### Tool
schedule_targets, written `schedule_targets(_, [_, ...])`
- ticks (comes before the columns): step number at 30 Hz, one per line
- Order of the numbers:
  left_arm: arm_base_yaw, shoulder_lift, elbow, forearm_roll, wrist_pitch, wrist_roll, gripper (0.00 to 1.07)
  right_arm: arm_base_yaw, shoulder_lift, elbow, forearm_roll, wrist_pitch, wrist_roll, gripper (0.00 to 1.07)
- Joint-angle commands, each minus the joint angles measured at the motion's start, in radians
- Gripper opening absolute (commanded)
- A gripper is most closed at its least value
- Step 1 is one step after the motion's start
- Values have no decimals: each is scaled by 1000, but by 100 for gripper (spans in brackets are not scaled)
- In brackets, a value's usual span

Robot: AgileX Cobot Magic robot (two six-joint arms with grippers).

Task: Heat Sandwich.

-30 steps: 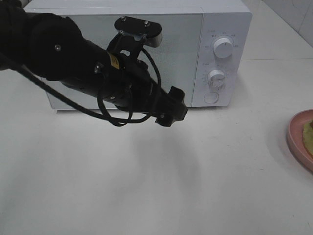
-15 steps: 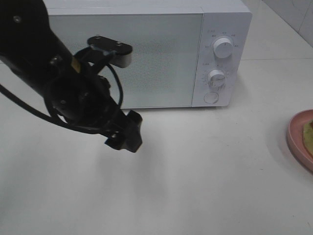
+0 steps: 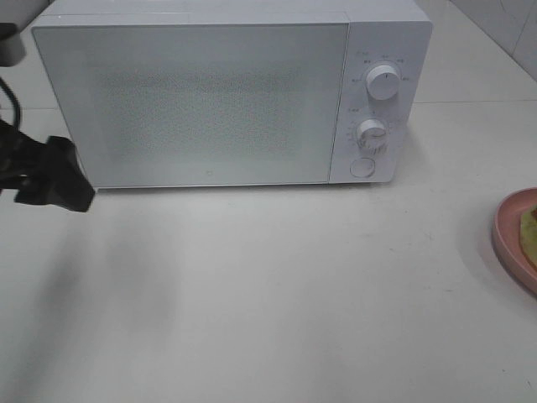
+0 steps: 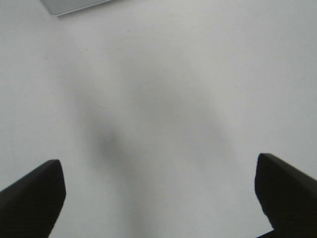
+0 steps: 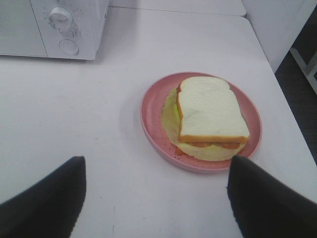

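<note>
The sandwich (image 5: 212,111), white bread with a tan crust and pale green filling, lies on a round pink plate (image 5: 151,115). My right gripper (image 5: 156,198) hovers over the table just short of the plate, open and empty, its dark fingertips (image 5: 47,198) wide apart. In the exterior high view only a sliver of the sandwich (image 3: 529,231) and the plate (image 3: 510,239) shows at the right edge. My left gripper (image 3: 54,178) hangs at the far left, by the microwave's lower left corner. In its wrist view the left gripper (image 4: 158,198) is open over bare table.
A white microwave (image 3: 201,92) stands at the back with its door shut. Two knobs (image 3: 383,82) and a round button (image 3: 362,167) sit on its right panel. The microwave (image 5: 54,25) is beyond the plate. The table's edge (image 5: 292,124) runs close past the plate.
My left arm has swung away from the front of the microwave door, to the far left edge of the view. The plate and sandwich have not moved.
</note>
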Motion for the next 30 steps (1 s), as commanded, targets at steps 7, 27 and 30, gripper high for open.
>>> schedule_targets(7, [238,-201,69,14,123,1,98,-8,-26,-2,-3,-3,3,76])
schedule_targets(27, [356,-656,303,29,232,-7,98,-8,-26,-2,-3,-3,3,76])
schedule_targets(30, [356,-730,336,28,236,-7,98,-8,-26,-2,-3,-3,3,76])
